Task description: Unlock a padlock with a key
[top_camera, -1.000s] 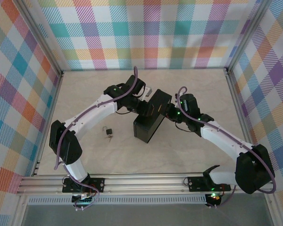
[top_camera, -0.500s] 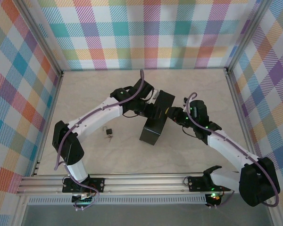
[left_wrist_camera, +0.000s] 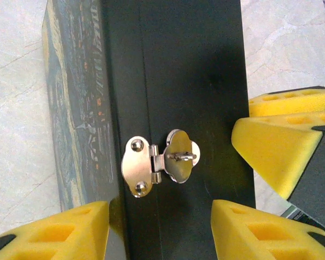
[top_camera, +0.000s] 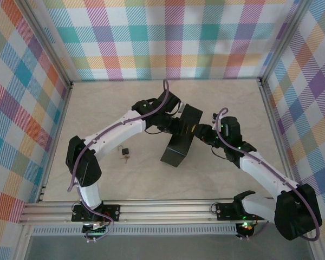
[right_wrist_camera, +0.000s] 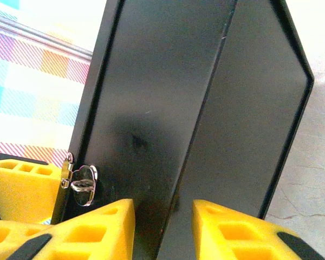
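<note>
From the left wrist, the left fingers [left_wrist_camera: 54,233] stand about half open, one yellow foam pad on each side of the frame's lower edge. The black box [left_wrist_camera: 189,70] runs up between them. Its dark blue-grey printed lid faces one pad, and its silver hasp [left_wrist_camera: 160,162] lies folded over its staple just beyond the tips. No writing on the lid or hasp can be read. Whether the pads press the box cannot be told. The right fingers [left_wrist_camera: 281,146] touch the box's far edge, beside the hasp, above the pale marbled worktop [left_wrist_camera: 16,108].

From the right wrist, the right fingers are somewhat less than half open, with a corner edge of the box running down into the gap between them. Whether they have a firm hold cannot be told. The hasp sits just beyond one tip.

From above, the box stands slanted between both sets of fingers. The padlock [top_camera: 125,150] lies on the worktop well apart from the left fingers, on the base side, and the key [top_camera: 127,157] lies just beside it.
</note>
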You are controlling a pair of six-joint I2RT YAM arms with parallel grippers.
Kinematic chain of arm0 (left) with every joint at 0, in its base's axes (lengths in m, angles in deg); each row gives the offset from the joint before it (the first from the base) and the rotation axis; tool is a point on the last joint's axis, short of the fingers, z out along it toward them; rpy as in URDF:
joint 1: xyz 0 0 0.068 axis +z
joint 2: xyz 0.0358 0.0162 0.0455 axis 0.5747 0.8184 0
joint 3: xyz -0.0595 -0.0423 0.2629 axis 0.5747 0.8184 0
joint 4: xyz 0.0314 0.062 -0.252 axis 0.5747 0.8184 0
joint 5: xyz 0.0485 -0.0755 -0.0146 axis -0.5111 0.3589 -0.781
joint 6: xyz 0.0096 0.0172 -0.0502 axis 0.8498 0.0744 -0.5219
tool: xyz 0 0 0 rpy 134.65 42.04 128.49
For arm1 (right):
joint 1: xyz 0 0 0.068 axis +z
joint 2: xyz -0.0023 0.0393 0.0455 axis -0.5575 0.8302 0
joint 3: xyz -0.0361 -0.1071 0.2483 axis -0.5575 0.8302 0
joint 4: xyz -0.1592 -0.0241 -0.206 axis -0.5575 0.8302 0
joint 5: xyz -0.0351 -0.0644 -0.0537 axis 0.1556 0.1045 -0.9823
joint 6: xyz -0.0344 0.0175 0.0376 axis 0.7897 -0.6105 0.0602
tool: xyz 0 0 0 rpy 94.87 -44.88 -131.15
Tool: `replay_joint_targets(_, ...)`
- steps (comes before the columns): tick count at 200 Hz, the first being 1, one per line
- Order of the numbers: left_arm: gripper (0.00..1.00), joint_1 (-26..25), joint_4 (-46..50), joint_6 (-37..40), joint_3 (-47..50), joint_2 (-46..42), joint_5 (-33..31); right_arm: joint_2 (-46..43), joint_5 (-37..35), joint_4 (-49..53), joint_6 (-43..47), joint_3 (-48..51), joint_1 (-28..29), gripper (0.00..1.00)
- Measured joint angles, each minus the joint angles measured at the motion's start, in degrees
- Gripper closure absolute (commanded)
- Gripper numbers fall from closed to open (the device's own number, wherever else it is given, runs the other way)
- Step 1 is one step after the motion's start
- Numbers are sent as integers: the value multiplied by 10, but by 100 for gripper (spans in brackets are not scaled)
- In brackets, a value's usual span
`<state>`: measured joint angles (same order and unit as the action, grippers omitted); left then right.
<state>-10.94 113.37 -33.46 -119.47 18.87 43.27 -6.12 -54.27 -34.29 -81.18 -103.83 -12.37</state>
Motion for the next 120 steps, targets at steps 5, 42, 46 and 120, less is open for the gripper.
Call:
replay_joint_targets(5,49,-1,2,0,-3,2,0,-2,0,-2,0,3,-1,68)
replay_joint_targets(42,49,-9,3,-9,-15,10,-1,-14,4,-4,4,16,-15,66)
replay_joint_targets(46,48,-10,3,-9,-16,10,-1,-16,6,-3,4,17,-17,65)
replay_joint_targets(120,48,-42,-37,-20,-23,25,25,23,9,54,18,71,-44,65)
